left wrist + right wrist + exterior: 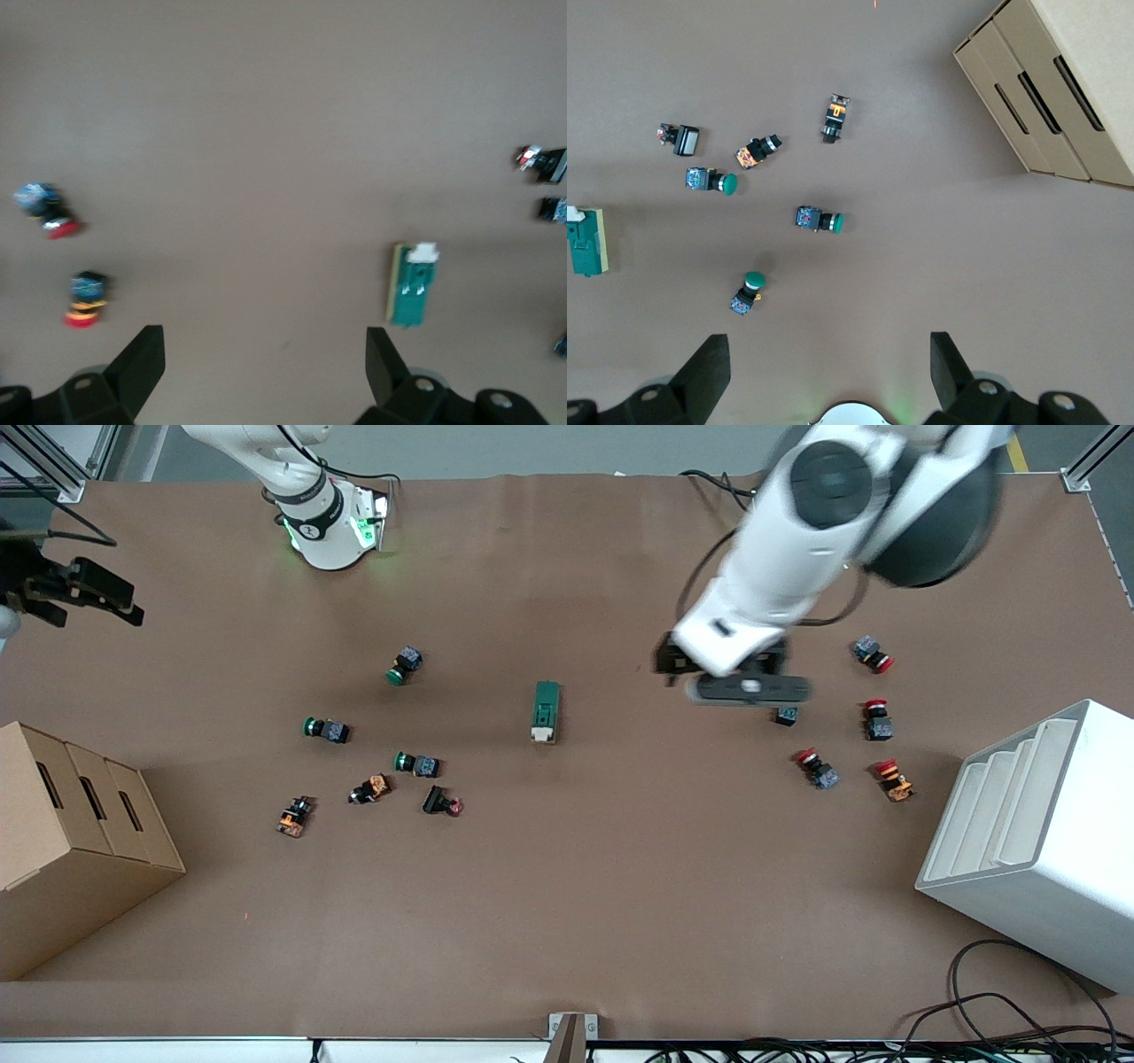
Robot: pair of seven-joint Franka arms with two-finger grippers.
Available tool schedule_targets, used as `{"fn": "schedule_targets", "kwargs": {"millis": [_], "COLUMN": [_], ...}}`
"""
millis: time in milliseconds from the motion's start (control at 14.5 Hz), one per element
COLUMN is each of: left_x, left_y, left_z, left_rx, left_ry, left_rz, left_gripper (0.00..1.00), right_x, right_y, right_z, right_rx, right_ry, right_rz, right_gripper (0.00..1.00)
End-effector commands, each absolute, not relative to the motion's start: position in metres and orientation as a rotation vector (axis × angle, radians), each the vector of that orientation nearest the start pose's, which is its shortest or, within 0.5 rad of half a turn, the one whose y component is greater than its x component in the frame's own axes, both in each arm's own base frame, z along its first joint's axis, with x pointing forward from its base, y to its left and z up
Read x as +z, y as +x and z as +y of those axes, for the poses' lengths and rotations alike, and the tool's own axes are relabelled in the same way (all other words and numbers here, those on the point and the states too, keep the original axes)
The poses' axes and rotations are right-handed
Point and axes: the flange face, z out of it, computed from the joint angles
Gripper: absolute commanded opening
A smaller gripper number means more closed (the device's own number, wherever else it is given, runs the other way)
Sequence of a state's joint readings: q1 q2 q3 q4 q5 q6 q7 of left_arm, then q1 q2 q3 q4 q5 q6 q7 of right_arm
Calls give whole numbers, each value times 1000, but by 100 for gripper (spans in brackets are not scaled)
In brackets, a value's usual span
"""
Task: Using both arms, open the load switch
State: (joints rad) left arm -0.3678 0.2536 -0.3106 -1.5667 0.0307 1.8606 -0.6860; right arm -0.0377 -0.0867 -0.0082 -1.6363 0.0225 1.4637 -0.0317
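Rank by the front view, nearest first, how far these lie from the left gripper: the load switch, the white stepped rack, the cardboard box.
The left gripper, fingers open, hangs over the table at the left arm's end.
1. Load switch, mid-table, toward the right arm's end from that gripper.
2. White stepped rack, at the left arm's end, nearer the front camera.
3. Cardboard box, at the right arm's end.

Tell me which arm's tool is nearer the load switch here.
Left. The left tool, open, hangs toward the left arm's end from the load switch; the right tool, open, waits at the table's edge by the cardboard box.
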Motion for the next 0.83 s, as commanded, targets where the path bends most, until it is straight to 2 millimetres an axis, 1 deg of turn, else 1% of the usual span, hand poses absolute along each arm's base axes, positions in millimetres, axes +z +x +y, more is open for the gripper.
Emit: {"fn": "schedule_targets", "kwargs": {"millis": [0,69,138,207,276,345,414,483,552,621,690,759], "left_x": [462,442,426,407,392,376,364,352,339,323,306,289], "left_y": [476,456,437,426,416,400,383,374,365,346,335,331], "left_z": [-449,-472,-490,-502,-508,-518,-528,-536,-543,-555,-562,-564], "left_rx": [-151,-224,-286,-344,-410,-461,-498,-535,-564,-596,-639,-692], "left_ry": [-3161,-3145,-3151,-3162,-3155,-3137,-3123,-3106,-3089,-3071,-3050,-3026], "left_rz": [-82,-114,-136,-143,-119,-55,-27,-17,-23,-12,-20,-47], "left_gripper": [100,100,100,100,99,99,99,99,99,99,99,99], "right_x": [597,570,562,559,550,540,529,518,509,502,490,479], "right_y": [543,557,564,566,569,573,579,584,586,588,590,593], "right_z": [-27,-28,-29,-25,-20,-14,-5,8,25,43,61,83], "right_rx": [170,231,244,248,271,291,301,311,329,345,375,390], "right_ry": [-3113,-3118,-3134,-3147,-3139,-3133,-3124,-3120,-3123,-3126,-3115,-3082], "right_rz": [5,5,0,-6,11,64,144,210,261,339,488,610], "right_gripper": [100,100,100,100,100,100,100,100,100,100,100,100]}}
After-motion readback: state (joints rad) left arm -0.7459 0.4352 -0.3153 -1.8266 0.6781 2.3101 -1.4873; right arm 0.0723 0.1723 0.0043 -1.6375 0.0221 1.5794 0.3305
